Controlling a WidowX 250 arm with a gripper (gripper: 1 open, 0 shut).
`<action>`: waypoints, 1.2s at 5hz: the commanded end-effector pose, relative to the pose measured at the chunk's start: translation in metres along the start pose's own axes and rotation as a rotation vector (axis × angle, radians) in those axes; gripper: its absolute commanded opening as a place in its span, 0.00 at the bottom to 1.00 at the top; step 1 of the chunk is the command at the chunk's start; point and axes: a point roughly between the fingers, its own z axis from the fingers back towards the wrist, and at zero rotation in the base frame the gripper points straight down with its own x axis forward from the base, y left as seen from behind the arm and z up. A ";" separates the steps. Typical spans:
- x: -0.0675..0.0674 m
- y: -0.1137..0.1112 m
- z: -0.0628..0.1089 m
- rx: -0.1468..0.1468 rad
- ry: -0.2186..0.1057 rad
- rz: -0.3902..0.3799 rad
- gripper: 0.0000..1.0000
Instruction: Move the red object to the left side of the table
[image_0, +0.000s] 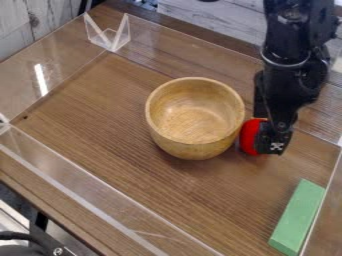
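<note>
The red object (250, 139) lies on the dark wood table (120, 175), right of centre and touching the right side of the wooden bowl (162, 99). My black gripper (271, 140) has come down from above onto the red object's right half and hides that part. Only the left portion of red shows beside the fingers (278, 146). The jaws stand open around the toy, with no firm grip visible. The toy rests on the tabletop.
A flat green block (298, 218) lies near the front right corner. Clear acrylic walls (54, 165) edge the table. A small clear folded stand (107, 33) sits at the back left. The bowl is empty.
</note>
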 end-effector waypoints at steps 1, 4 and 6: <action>0.002 0.001 0.007 0.032 -0.045 -0.015 1.00; -0.005 0.001 0.003 0.030 -0.039 -0.016 0.00; -0.002 0.013 0.039 0.075 -0.023 0.079 0.00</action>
